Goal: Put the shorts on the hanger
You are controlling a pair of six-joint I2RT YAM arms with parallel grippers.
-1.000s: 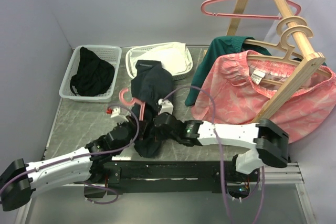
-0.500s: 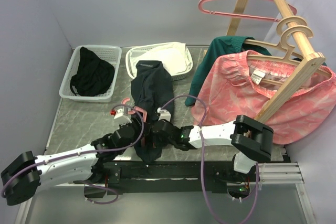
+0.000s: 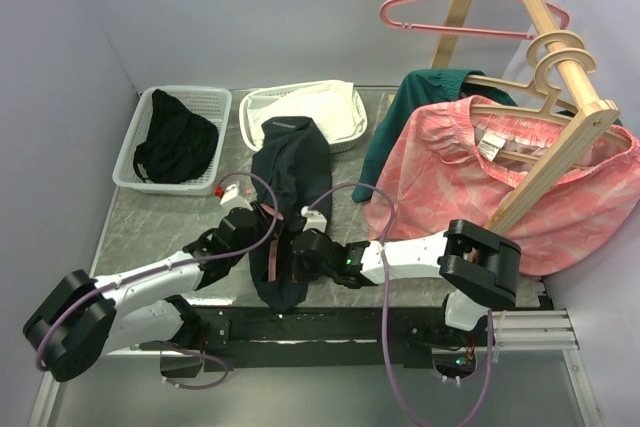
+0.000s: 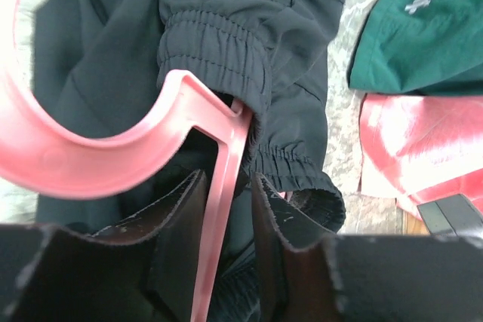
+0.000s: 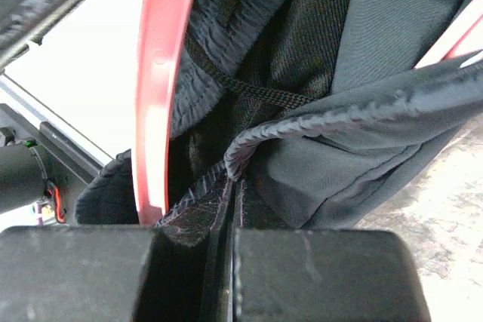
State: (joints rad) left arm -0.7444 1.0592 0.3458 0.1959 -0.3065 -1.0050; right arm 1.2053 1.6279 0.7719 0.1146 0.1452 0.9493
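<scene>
Curved-hook pink plastic hanger (image 4: 220, 186), left gripper (image 4: 228, 180) straddling its flat stem, grip unclear, right gripper (image 5: 230, 190) jaws pinching gathered hem of dark shorts (image 3: 290, 162)

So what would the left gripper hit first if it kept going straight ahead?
Probably the pink hanger: its stem sits between the fingers of the left gripper, with the dark shorts just behind.
</scene>
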